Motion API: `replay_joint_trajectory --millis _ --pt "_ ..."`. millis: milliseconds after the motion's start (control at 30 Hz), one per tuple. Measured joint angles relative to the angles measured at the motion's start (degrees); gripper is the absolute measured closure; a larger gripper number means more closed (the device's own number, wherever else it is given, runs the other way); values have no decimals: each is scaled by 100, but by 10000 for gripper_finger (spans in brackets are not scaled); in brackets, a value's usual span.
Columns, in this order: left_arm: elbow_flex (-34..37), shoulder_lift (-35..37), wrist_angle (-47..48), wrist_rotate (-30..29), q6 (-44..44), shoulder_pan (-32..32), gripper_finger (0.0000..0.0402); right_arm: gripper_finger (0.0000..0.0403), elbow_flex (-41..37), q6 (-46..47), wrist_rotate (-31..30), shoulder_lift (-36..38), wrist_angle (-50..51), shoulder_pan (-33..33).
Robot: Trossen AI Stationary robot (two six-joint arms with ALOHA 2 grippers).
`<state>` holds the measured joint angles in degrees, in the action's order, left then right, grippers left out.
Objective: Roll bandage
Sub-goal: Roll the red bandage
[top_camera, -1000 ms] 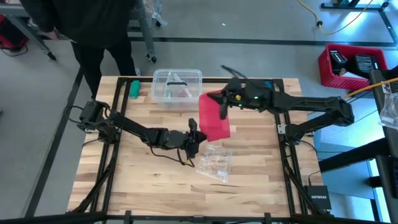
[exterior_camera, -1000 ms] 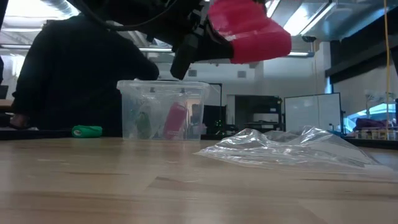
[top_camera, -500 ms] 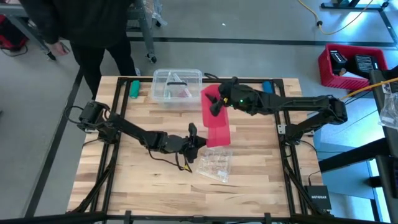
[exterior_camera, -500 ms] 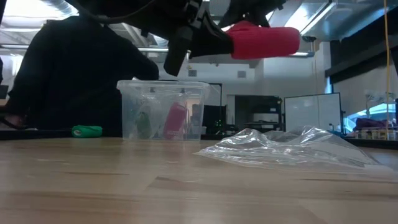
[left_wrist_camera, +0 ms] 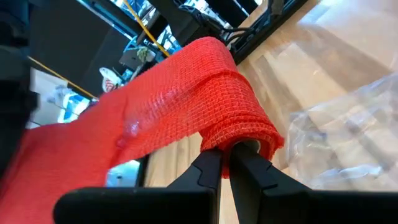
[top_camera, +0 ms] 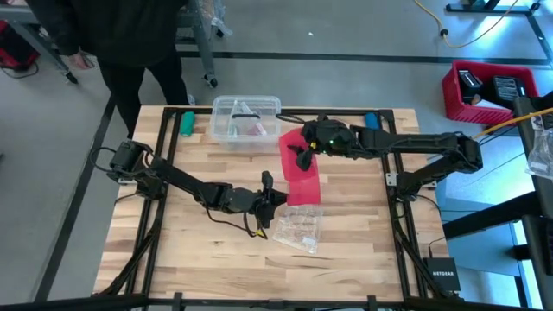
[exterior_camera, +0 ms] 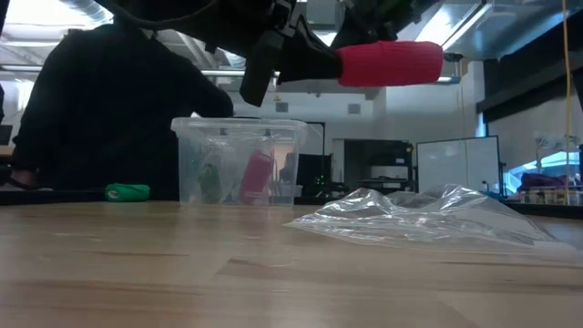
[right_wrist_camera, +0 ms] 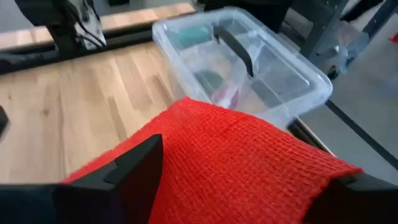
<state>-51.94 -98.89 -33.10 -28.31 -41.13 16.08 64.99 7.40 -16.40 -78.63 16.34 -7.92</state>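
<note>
Red mesh bandage stays pinched in the closed left gripper; the right gripper, jaws spread, should re-grip squarely for an even wrap.

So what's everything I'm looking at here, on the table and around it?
Long red-pink stretchy fabric bandage: one, red-pink, held up over the table's middle.
Clear plastic box: one, see-through with small items inside, far edge of the table.
Crumpled clear plastic wrapper: one, transparent, lying near the table's middle.
Green roll: one, green, far left corner.
Red crate: one, red, on the floor to the right.
Wooden table: one, light wood.
Person in dark clothes: one, standing beyond the table.
Left pincer: shut on the bandage's end.
Right pincer: open, fingers either side of the bandage.
</note>
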Motion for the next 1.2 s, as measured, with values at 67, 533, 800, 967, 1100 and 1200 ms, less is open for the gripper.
replay_joint_trajectory --millis 67,533,800,967,1100,1200 --pt "0 0 4 158 253 2 389 113 0 13 -39 0 -109 2" --pt "8 -46 1313 252 1279 36 389 113 -7 2231 2257 -394 1016 -221" --pt "0 -39 1651 222 1739 -120 389 113 -7 2058 2590 -411 2084 -184" --pt "0 -39 1637 220 1815 -153 389 113 -3 1923 1826 -247 1609 -138" --pt "0 -39 1655 220 1869 -164 389 113 93 1659 2320 -348 1778 -164" --pt "0 -39 1655 217 1976 -162 389 113 249 1427 2453 -254 2100 -226"
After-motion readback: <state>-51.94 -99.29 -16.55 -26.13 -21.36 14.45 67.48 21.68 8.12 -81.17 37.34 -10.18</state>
